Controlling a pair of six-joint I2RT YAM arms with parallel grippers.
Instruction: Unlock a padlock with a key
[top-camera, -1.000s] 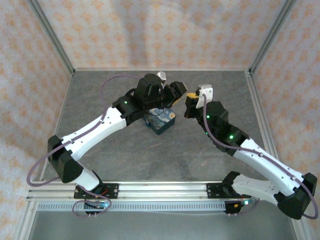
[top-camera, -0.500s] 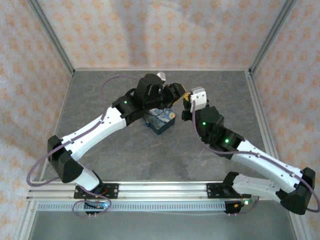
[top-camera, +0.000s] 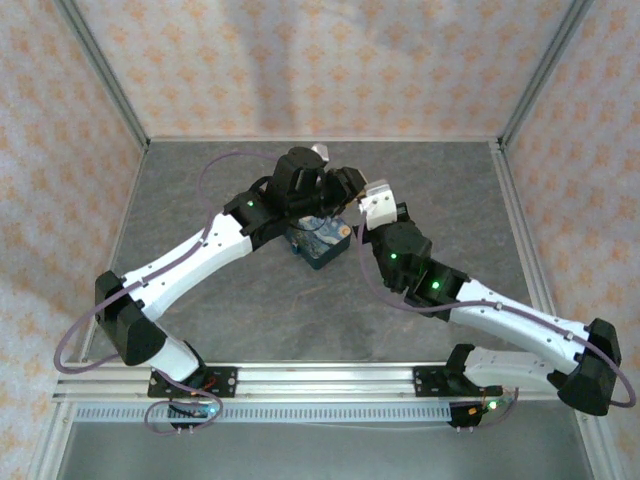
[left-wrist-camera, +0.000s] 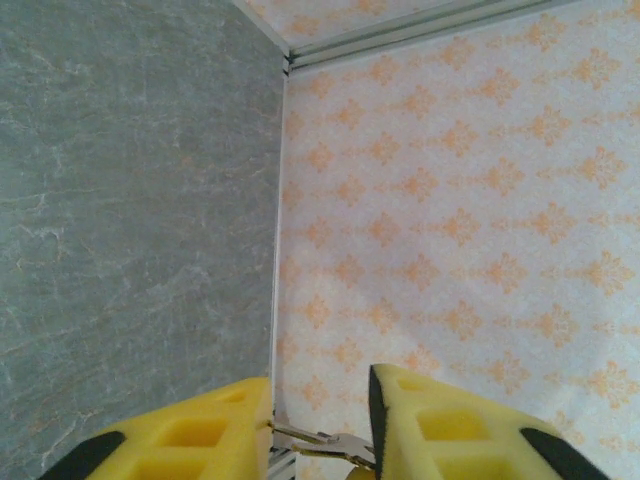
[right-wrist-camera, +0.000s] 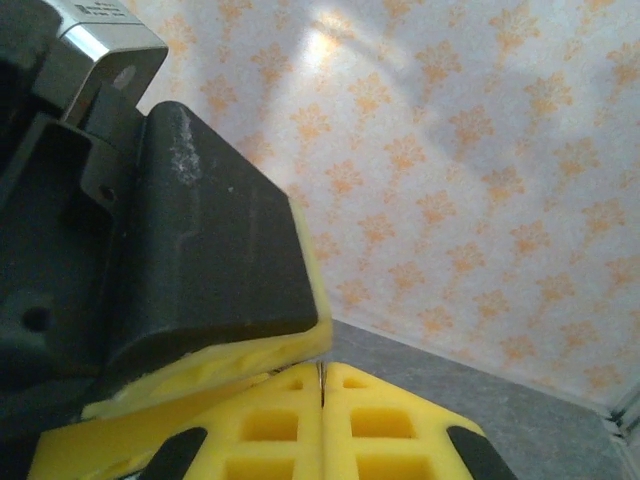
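Yellow-padded left gripper (left-wrist-camera: 320, 385) has its jaws apart around the key (left-wrist-camera: 318, 440); whether they pinch it I cannot tell. The right gripper (right-wrist-camera: 322, 372) has its jaws pressed together. The padlock (top-camera: 321, 241) rests on the grey desk (top-camera: 200, 190).

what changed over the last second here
The right arm swung left, bringing the shut right gripper up against the left gripper, whose jaws narrowed with the key between them. The left arm and the padlock on the table stayed put.
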